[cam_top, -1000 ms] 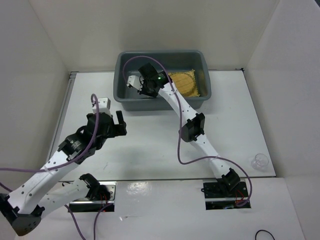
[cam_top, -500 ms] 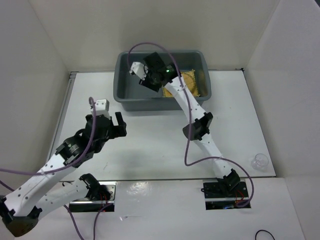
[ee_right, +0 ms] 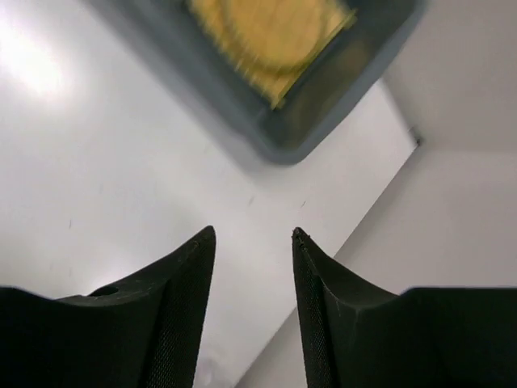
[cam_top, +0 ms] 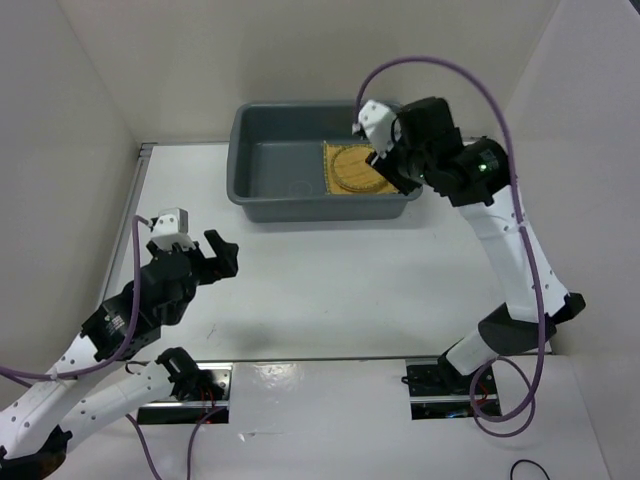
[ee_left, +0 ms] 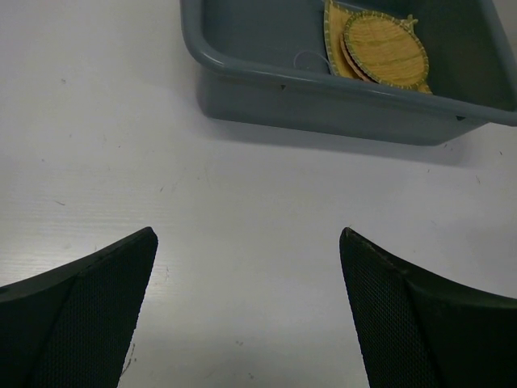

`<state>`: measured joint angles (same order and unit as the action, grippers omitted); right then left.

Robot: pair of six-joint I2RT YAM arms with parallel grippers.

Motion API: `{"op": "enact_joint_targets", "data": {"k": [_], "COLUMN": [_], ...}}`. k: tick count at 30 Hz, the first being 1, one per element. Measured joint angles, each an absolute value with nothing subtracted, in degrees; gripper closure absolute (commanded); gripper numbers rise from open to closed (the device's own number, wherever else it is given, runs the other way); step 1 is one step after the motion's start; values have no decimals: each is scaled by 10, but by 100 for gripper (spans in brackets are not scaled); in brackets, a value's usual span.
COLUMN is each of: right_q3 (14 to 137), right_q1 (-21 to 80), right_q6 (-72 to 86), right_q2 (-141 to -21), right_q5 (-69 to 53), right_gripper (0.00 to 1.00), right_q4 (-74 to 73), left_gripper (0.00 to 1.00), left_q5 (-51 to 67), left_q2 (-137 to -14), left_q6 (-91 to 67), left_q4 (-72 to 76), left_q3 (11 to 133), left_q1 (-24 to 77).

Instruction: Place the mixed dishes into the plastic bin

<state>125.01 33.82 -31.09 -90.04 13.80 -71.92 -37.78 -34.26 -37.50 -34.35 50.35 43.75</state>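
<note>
The large dark grey plastic bin (cam_top: 300,207) sits at the far middle of the white table (cam_top: 300,280) — in its right end lies the square yellow slatted mat (cam_top: 328,182), with a yellow round woven disc (cam_top: 353,170) on top.

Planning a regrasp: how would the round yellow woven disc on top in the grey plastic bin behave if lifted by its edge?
The round woven disc looks thin and flat, so probably light, fairly stiff. Lying flush on the square mat in the bin, it would likely slide, not roll.
</note>
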Motion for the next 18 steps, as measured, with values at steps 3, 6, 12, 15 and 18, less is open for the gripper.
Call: {"op": "enact_joint_targets", "data": {"k": [3, 6, 12, 15, 18], "right_q3": [1133, 1034, 966, 946, 884], "right_q1": [338, 335, 247, 188, 155], "right_q6": [-311, -311, -316, -314, -310], "right_q2": [-883, -897, -894, -863, -790], "right_q5": [140, 141, 105, 92, 91], "right_gripper": [55, 46, 71, 70, 46], "right_q4": [-728, -731, -742, -737, -732], "left_gripper": [5, 5, 65, 69, 63], "left_q5": [-377, -374, -349, -303, -245], "left_q2": [-342, -364, -485, -502, -517], "left_q6": [-372, -353, -351, -349, -344], "left_q4": [-338, -346, -401, -427, -457], "left_q3": [497, 509, 627, 656, 678], "left_q1": [438, 438, 407, 373, 337]}}
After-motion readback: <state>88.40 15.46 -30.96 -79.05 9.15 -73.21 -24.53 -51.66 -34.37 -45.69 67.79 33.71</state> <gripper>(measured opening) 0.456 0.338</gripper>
